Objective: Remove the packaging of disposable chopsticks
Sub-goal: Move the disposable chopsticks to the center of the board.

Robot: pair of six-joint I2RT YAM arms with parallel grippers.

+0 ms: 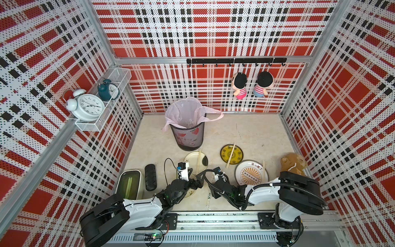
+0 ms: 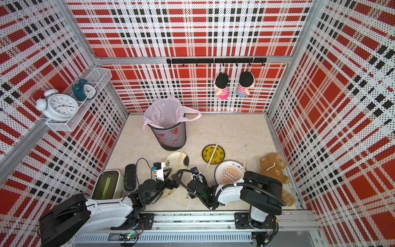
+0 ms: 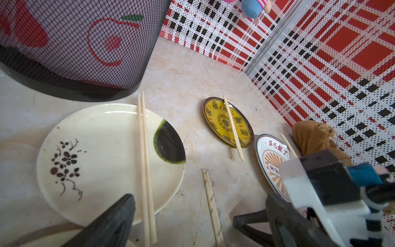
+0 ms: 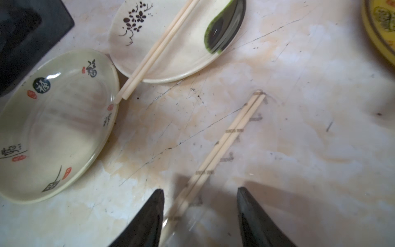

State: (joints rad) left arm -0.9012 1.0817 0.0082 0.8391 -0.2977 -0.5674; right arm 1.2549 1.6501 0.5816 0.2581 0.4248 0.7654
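Note:
One pair of disposable chopsticks (image 4: 213, 154) lies on the marble table, still inside its clear printed packaging (image 4: 234, 130); in a top view the sleeve (image 1: 208, 197) shows between the two arms. My right gripper (image 4: 201, 189) is open, low over the near part of the sleeve, with a finger on either side. My left gripper (image 3: 182, 206) is wide open above the same wrapped pair (image 3: 210, 201), holding nothing. Bare chopsticks lie across the flower plate (image 3: 144, 160), the yellow plate (image 3: 233, 128) and the orange-sun plate (image 3: 288, 145).
A mesh bin (image 1: 188, 132) with a pink liner stands behind the plates. An empty pale green plate (image 4: 53, 119) sits under my left arm. A brown teddy (image 1: 292, 163) lies at the right wall; a black case (image 1: 150, 177) and white box (image 1: 129, 187) sit left.

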